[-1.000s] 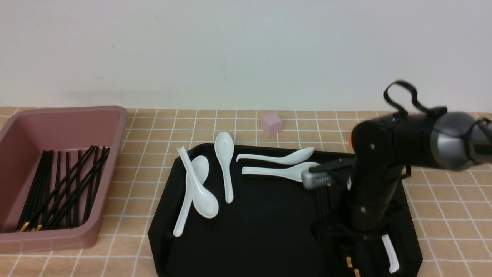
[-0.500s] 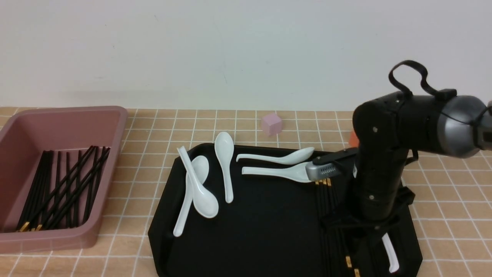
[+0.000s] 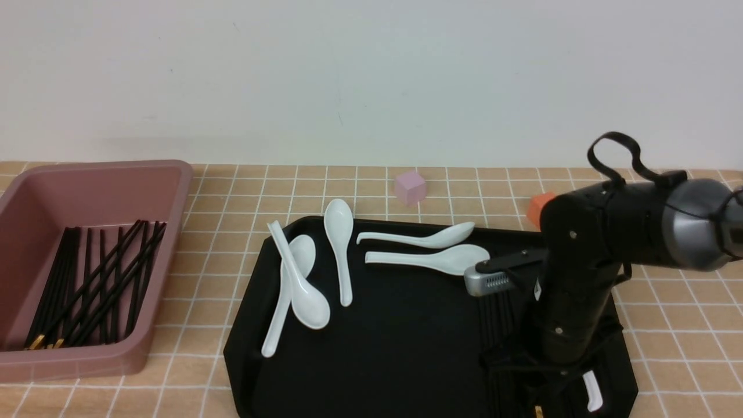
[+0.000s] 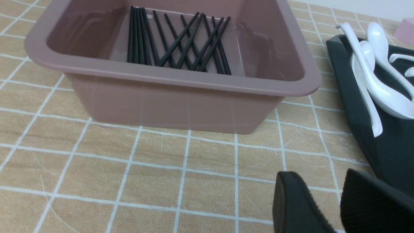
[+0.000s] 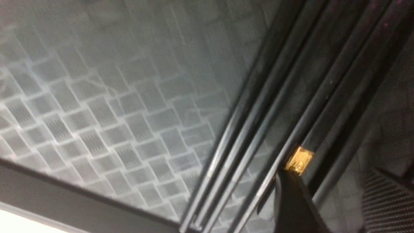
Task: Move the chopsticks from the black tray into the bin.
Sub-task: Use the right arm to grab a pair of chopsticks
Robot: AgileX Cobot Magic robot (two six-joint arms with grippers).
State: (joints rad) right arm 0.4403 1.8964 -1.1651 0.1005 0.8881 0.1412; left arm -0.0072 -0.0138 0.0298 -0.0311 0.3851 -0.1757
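Note:
The black tray point(image 3: 406, 348) lies in the middle and right of the front view. Several black chopsticks point(image 3: 498, 316) lie side by side on its right part. My right gripper point(image 3: 537, 380) is down on them. In the right wrist view the right gripper point(image 5: 330, 181) is open, with its fingers point(image 5: 291, 200) on either side of some chopsticks point(image 5: 258, 129). A gold band point(image 5: 299, 160) shows at one fingertip. The pink bin point(image 3: 180, 191) at the left holds several chopsticks point(image 3: 93, 278). My left gripper point(image 4: 320, 176) is open and empty over the tiles in front of the bin point(image 4: 181, 76).
Several white spoons point(image 3: 302, 284) lie on the tray's far and left parts. One more spoon point(image 3: 592, 392) lies right of my right gripper. A pink cube point(image 3: 410, 187) and an orange block point(image 3: 540, 206) sit behind the tray. The tray's edge point(image 4: 355, 106) is beside the left gripper.
My right arm rose a little half a second ago and has come back down onto the chopsticks on the tray. The bin, the spoons and the left arm have not moved.

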